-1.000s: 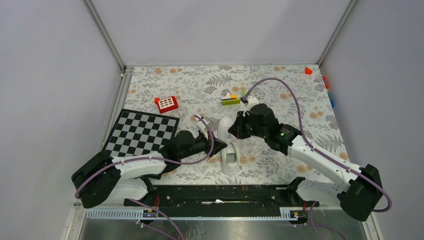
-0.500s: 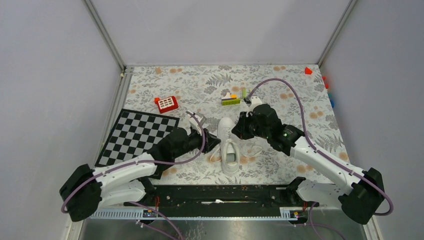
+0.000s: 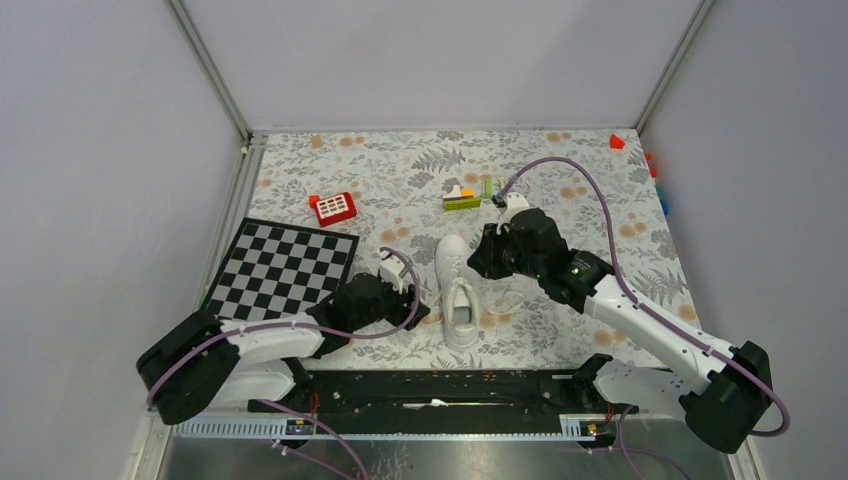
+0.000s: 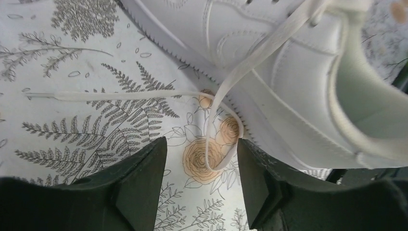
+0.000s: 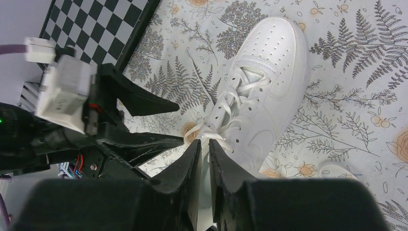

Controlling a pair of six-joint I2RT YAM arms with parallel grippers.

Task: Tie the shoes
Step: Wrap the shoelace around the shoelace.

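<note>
1. At your far left, the chessboard (image 3: 280, 268) lies flat on the flowered cloth (image 3: 400, 170). A red block (image 3: 333, 207) sits just beyond its far corner.
2. Your left arm (image 3: 270, 340) stretches low from its base at the near left corner. It runs to the right past the near corner of the chessboard, with the wrist almost level with the table.
3. The left gripper (image 4: 202, 180) points at the left side of the shoe (image 3: 458, 290) and is released, its jaws standing wide apart. In the left wrist view, a loop of the white lace (image 4: 216, 144) lies on the cloth in the gap and is not pinched.
4. The shoe stands on its sole near the middle of the front part of the cloth, between your two grippers. Its toe points away from the arm bases. The laces are loose, and one end runs out over the cloth to the left.
5. Your right arm (image 3: 640, 320) comes up from the near right corner, bends at the elbow and reaches left, so its wrist is above the shoe.
6. The right gripper (image 5: 203, 159) points down at the lacing. Its fingers (image 5: 190, 166) leave only a narrow slit with something white in it. You cannot tell whether the lace is pinched there.
</note>
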